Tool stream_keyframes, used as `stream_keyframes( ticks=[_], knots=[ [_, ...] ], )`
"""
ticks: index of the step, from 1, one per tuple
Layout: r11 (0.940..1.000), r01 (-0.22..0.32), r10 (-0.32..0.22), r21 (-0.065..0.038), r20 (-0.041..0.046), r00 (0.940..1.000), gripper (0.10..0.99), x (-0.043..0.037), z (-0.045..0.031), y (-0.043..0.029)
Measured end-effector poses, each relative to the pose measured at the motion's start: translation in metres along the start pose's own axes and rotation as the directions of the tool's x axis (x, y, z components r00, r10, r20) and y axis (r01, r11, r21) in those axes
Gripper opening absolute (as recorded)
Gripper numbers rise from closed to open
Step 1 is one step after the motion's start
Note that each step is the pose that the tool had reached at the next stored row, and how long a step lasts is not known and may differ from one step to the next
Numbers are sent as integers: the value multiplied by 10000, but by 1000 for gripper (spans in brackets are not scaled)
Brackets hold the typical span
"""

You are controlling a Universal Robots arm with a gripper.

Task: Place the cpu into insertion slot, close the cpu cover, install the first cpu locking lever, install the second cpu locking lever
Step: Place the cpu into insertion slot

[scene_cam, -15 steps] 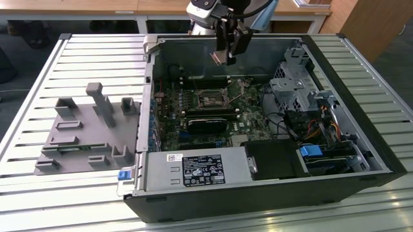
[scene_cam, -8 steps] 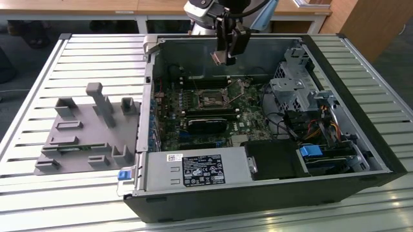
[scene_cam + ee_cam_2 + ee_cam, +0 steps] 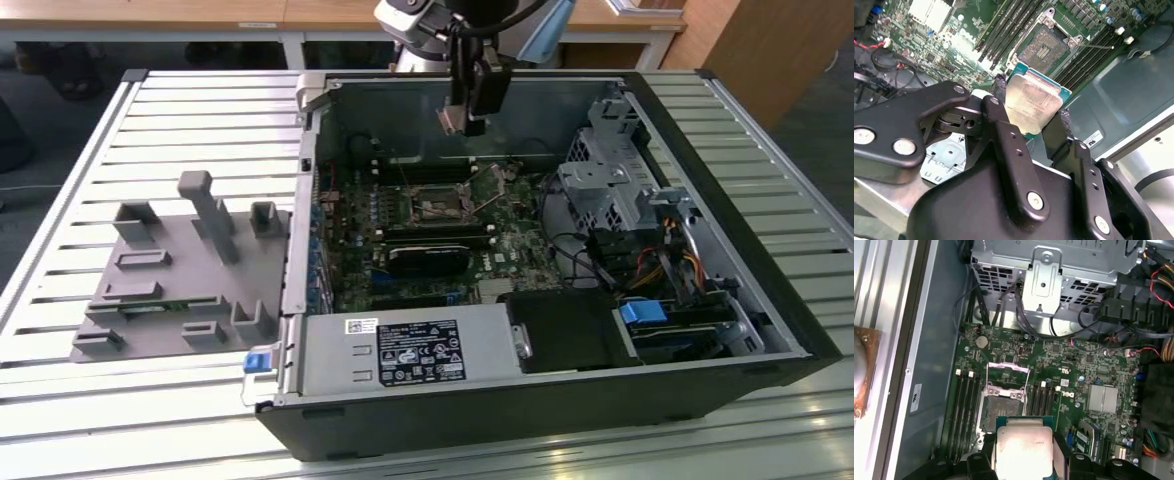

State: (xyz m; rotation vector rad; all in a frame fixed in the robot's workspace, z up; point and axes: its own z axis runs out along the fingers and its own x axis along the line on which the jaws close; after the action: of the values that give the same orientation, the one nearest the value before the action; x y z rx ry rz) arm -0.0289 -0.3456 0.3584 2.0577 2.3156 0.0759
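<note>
Hand: the gripper (image 3: 466,122) is seen hanging over the open computer case (image 3: 534,425), above the back of the circuit board (image 3: 1074,365).
Grip: the cpu (image 3: 1034,100) is clamped between the two black fingers (image 3: 999,87), which are pressed on opposite edges, as is seen in both wrist views.
Chip: its silvery face (image 3: 1024,447) is turned to the cameras and a green edge is seen around it; it is held in the air, apart from the board.
Socket: the insertion slot (image 3: 1001,410) is left bare, with its dark centre uncovered, between the long black memory slots (image 3: 966,400).
Cover: the cpu cover (image 3: 1009,369) is swung up at one edge of the slot.
Writing: faint print is seen on the chip's face but cannot be made out; a white printed label (image 3: 416,352) is stuck on the power supply, and a small white sticker (image 3: 915,397) on the case's inner side wall.
Beside the case: a grey fixture (image 3: 174,270) is laid on the slatted table (image 3: 160,110), on the exterior view's left.
</note>
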Motion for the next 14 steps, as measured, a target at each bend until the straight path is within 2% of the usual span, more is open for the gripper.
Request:
stream_keyframes(
  ticks=[6,14],
  knots=[
    [9978,-658,658,-1,49,9978,537,4,4,0],
    [9949,-1008,1008,20,74,9949,537,14,37,-1]
  ],
)
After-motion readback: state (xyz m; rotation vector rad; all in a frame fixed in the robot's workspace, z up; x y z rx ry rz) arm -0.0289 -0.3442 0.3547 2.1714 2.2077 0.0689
